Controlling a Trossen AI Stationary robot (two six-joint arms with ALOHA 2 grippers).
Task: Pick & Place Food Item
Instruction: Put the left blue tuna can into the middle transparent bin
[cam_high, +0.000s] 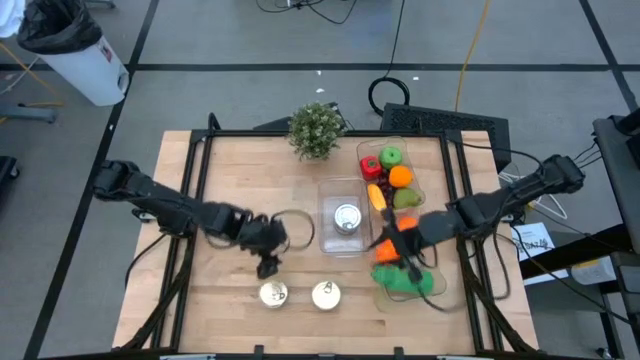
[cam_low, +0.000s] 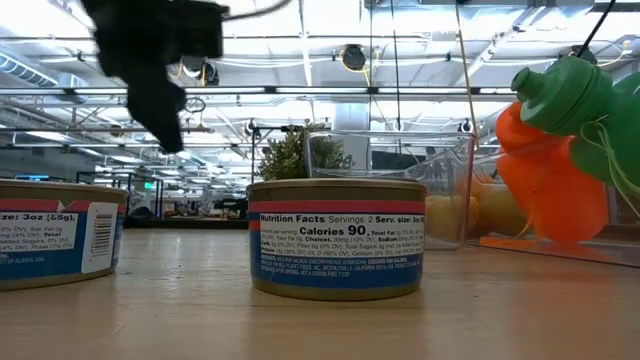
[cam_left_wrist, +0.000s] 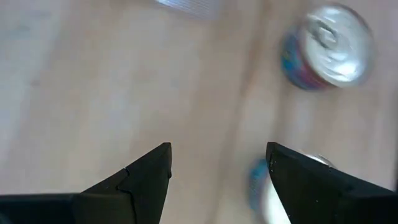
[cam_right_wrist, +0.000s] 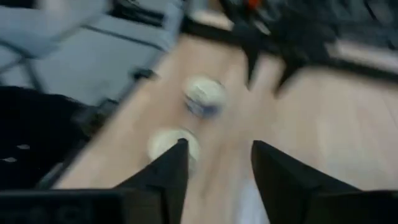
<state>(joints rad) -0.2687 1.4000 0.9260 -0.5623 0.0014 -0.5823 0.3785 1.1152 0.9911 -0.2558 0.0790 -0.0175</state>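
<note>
Cans: two (cam_high: 273, 293) (cam_high: 325, 294), upright near tabletop's front edge; likely rigid, weighty, slick; grip the sides.
Left gripper (cam_high: 268, 266): fingers apart, empty, above left can.
Right gripper (cam_high: 407, 262): parted, empty, over tray (cam_high: 430, 292).

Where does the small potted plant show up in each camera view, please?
High view: the potted plant stands at the table's far edge, near the middle.
Low view: the plant is in the background, just left of centre, behind the middle can.
Left wrist view: not in it.
Right wrist view: not in it.
Shared landmark: the clear container beside the plant, seen just right of it in the low view.
</note>
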